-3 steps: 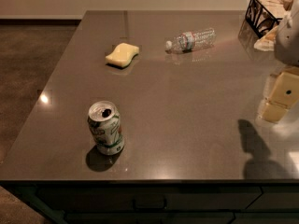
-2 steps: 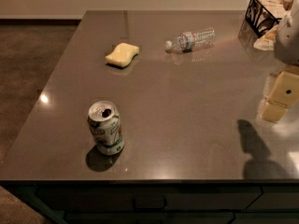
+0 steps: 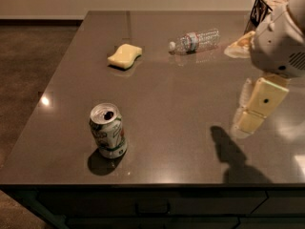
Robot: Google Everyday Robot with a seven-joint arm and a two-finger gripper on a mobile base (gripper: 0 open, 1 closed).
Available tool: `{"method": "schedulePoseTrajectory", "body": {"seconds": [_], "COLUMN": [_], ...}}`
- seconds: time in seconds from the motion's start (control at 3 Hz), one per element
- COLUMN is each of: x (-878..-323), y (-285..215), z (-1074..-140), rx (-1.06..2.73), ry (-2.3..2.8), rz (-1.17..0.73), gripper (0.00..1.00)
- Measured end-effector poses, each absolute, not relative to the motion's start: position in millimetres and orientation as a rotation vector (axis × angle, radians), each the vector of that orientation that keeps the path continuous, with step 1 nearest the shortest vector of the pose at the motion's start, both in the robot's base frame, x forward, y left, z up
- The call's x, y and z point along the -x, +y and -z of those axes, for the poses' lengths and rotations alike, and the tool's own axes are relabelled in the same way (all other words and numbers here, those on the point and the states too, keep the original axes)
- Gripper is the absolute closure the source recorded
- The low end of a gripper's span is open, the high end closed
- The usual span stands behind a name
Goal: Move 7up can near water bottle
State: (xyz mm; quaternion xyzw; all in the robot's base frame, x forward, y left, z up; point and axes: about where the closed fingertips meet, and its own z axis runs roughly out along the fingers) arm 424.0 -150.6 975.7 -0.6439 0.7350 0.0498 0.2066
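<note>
The upright white-and-green aluminium 7up can stood well left of the gripper, which was fully open; a level mid-body grasp seemed best.

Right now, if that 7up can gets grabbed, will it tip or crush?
The 7up can stands upright, top opened, so probably light and apt to tip if nudged high. Its thin wall may dent. The gripper hangs far from it, over the table at right.
</note>
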Motion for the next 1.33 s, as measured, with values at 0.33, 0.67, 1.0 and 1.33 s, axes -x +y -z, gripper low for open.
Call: {"method": "schedulePoseTrajectory", "body": {"seconds": [0.33, 0.67, 1.0, 1.33], "x": [-414, -409, -405, -404], "y": [-101, -60, -29, -1], "z": [-971, -958, -946, -933], "rx": [1.824, 1.847, 1.874, 1.883], "ry": [1.928, 1.865, 1.815, 1.785], "rz": [-0.284, -0.369, -0.421, -0.474], "gripper": [0.0, 0.0, 0.0, 0.0]}}
